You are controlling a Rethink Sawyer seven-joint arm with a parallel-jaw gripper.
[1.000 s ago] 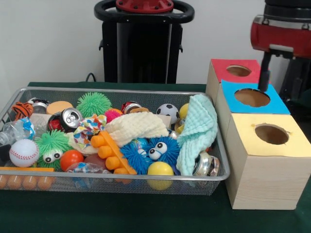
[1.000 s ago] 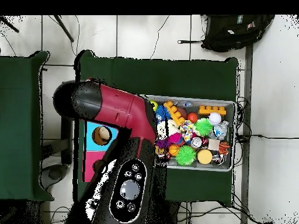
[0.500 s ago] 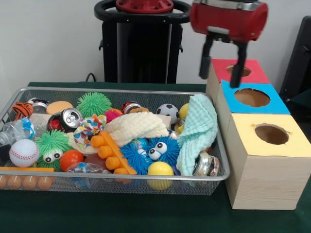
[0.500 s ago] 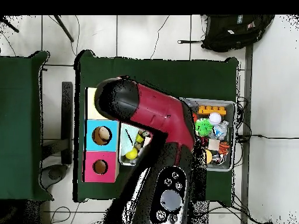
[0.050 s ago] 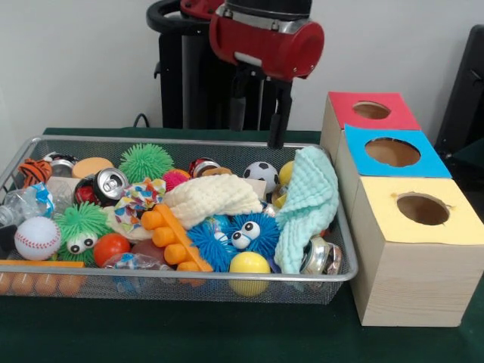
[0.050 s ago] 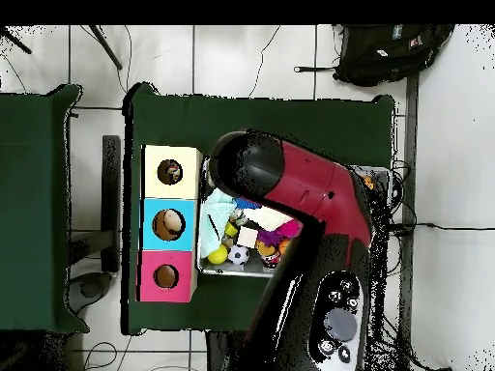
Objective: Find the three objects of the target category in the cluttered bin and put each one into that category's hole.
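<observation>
The gripper (image 5: 259, 113) hangs above the near rim of the wire bin (image 5: 227, 142), right of the bin's middle, its two dark fingers (image 5: 280, 113) spread apart and holding nothing. The red arm (image 6: 309, 193) covers most of the bin in the overhead view.

The bin sits on the green desk (image 5: 227, 333) and is packed with small things. A light green cloth (image 5: 310, 204) drapes over its right end, and a cream cloth (image 5: 212, 197) lies in the middle. Just beside them are a soccer ball (image 5: 262, 174), a blue fuzzy toy with eyes (image 5: 234, 238) and a yellow ball (image 5: 249, 266) against the near rim. An orange plastic piece (image 5: 170, 238) lies tilted beside the blue toy. Further left are a green spiky ball (image 5: 145, 161), a drink can (image 5: 110, 184), a green fuzzy toy with eyes (image 5: 79, 227), a baseball (image 5: 36, 238) and an orange ball (image 5: 111, 247). Another can (image 5: 321, 257) lies in the near right corner under the green cloth.

To the right of the bin stand three wooden boxes in a row, each with a round hole in its top: a yellow-topped box (image 5: 416, 249) nearest, a blue-topped box (image 5: 393, 155) in the middle, and a red-topped box (image 5: 370, 112) farthest. Which category is the target cannot be told.
</observation>
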